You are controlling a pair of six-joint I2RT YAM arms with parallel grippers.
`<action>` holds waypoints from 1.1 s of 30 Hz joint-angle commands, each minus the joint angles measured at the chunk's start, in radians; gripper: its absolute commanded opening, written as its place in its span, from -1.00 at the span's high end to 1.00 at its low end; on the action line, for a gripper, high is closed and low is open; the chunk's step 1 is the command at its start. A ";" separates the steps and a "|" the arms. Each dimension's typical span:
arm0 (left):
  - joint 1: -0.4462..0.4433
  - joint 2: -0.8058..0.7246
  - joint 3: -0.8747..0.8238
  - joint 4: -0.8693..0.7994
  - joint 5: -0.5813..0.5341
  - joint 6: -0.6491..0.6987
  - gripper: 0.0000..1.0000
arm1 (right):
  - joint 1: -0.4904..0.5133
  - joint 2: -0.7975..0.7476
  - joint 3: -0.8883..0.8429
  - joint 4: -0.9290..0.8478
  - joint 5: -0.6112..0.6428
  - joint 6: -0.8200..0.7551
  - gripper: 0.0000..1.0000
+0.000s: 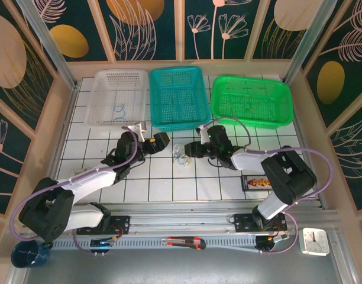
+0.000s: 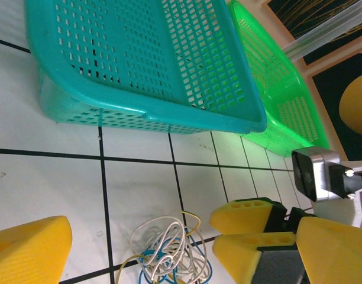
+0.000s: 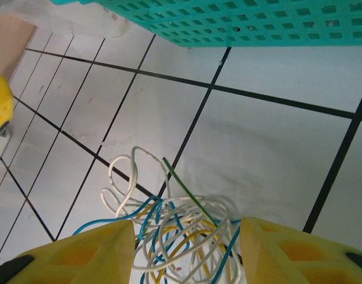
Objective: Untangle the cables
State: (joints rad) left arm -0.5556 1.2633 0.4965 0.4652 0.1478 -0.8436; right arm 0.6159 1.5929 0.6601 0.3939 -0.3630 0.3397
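The right gripper [image 3: 187,260] holds its yellow jaws apart, straddling the cables [image 3: 169,228], a white, blue and yellow tangle with one green strand, lying on the white tiled table [image 3: 258,136]. The left gripper [image 2: 184,242], jaws spread wide, faces the tangle, near the teal basket [image 2: 139,59].

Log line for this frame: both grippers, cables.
left gripper open, near cables | right gripper open, straddling cables | cables tangled on table
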 commanded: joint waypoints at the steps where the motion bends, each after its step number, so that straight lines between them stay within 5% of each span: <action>1: -0.006 -0.008 0.004 0.041 -0.004 -0.023 -0.94 | -0.006 0.037 0.047 0.029 -0.013 -0.060 0.00; 9: -0.006 -0.016 0.010 0.033 -0.005 -0.027 -0.94 | -0.007 0.130 0.106 0.042 -0.048 -0.065 0.14; 18: -0.006 -0.022 0.007 0.021 -0.008 -0.008 -0.96 | -0.006 0.060 0.104 0.000 -0.068 -0.064 0.97; 33: -0.006 -0.041 -0.021 0.039 0.017 0.175 -0.97 | 0.046 -0.128 0.139 -0.107 -0.062 -0.032 1.00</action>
State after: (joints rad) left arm -0.5564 1.2427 0.4950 0.4686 0.1486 -0.7349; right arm 0.6552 1.4979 0.7654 0.3164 -0.4210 0.2943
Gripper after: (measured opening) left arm 0.986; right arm 0.048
